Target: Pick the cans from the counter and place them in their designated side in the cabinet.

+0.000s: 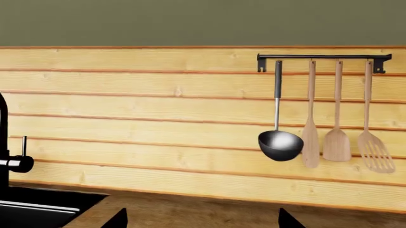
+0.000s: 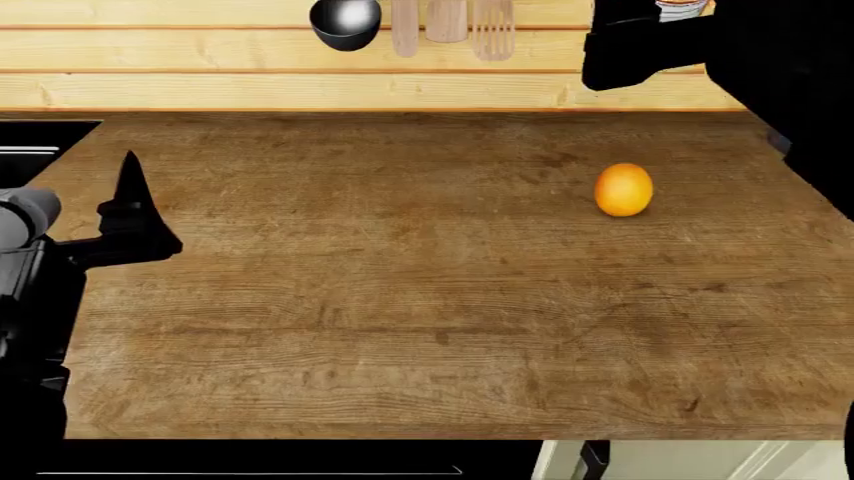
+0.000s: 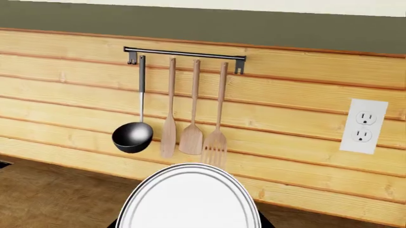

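A: Start at the right claw [image 2: 641, 45]. What has it got?

B: A can [image 3: 188, 197], as far as I can judge. The right wrist view shows a silver top close under the camera, and the head view shows a scrap of red and white at the far right, where the dark arm is raised. So the claw seems closed on it, though the jaws themselves are hidden.

A: And the left claw [image 1: 201, 219]?

B: Spread wide and empty, low over the counter [image 2: 400, 300] at its left, near the sink [image 1: 38, 206].

A: Other can?

B: Not in any view. Only an orange [image 2: 623, 190] lies on the counter, right of middle, well apart from both claws.

A: The cabinet?

B: Only its underside shows, along the top of the wrist views. Below it there is only the plank wall [image 3: 285, 118] with the ladle [image 3: 132, 137] and the spatulas on a rail.

A: So how to carry on well?

B: I'd keep the can upright and the grip firm, lift clear of the utensils, and find the cabinet's opening before moving.
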